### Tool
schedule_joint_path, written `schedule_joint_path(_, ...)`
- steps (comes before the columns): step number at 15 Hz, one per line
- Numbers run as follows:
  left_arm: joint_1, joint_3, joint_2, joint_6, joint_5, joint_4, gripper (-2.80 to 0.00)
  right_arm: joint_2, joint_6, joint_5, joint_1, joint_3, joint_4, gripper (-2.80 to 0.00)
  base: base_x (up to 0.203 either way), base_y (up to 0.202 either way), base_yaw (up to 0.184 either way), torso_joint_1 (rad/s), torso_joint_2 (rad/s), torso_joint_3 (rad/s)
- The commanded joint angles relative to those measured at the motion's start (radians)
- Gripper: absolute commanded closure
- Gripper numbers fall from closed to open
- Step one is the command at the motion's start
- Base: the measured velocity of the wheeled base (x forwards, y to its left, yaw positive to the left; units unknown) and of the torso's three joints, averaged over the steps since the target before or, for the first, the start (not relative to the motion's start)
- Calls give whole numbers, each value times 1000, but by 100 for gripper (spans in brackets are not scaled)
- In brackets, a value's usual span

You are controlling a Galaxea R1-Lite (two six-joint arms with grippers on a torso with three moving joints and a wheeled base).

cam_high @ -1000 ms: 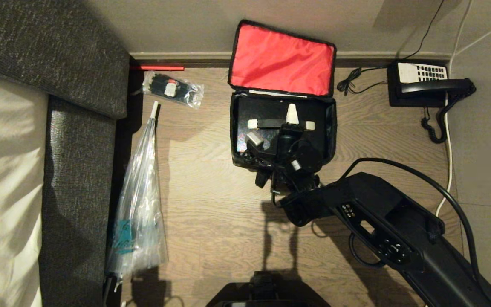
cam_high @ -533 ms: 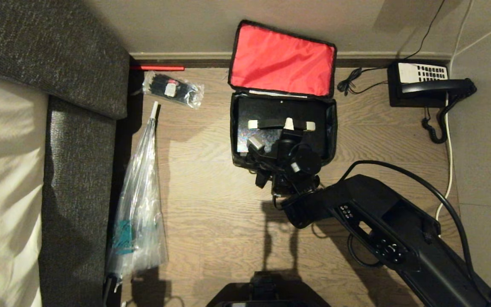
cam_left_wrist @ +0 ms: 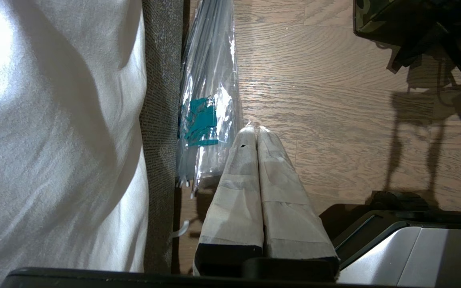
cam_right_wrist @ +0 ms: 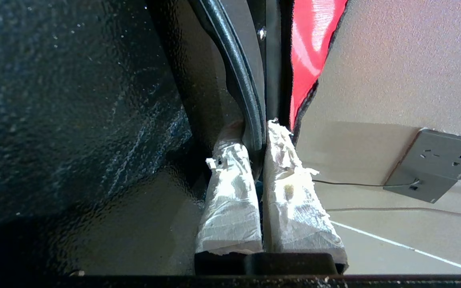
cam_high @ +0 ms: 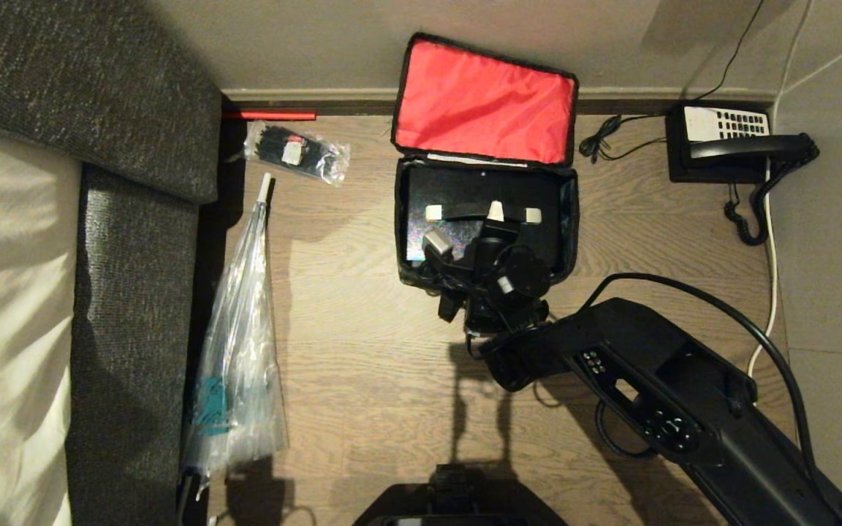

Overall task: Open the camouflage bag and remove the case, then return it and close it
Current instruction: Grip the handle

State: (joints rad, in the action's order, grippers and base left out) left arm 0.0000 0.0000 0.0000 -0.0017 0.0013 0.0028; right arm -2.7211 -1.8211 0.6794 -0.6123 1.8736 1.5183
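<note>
right arm (cam_high: 655, 394): reaches in from the lower right, wrist bent downward | right gripper (cam_right_wrist: 257, 154): taped fingers (cam_right_wrist: 230, 192) pinched together on a thin black handle between them | left gripper (cam_left_wrist: 257, 132): high at the robot's left side, taped fingers (cam_left_wrist: 278, 176) pressed together, holding nothing

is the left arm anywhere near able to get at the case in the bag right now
Probably not. The left gripper hangs shut high beside the sofa, far from the camouflage bag. The right gripper is already shut on the handle of the case, crowding the opening.
</note>
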Motion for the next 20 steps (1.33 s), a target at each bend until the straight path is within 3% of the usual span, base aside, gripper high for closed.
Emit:
schedule_joint_path(1,0,2,-3,0,0,0,0,9,-9,2,-4,-2,12,0,0,0,0,0,0,0)
schedule_joint_path(20,0,2,-3,0,0,0,0,140,-101,-53,-38,-109,12,0,0,0,0,0,0,0)
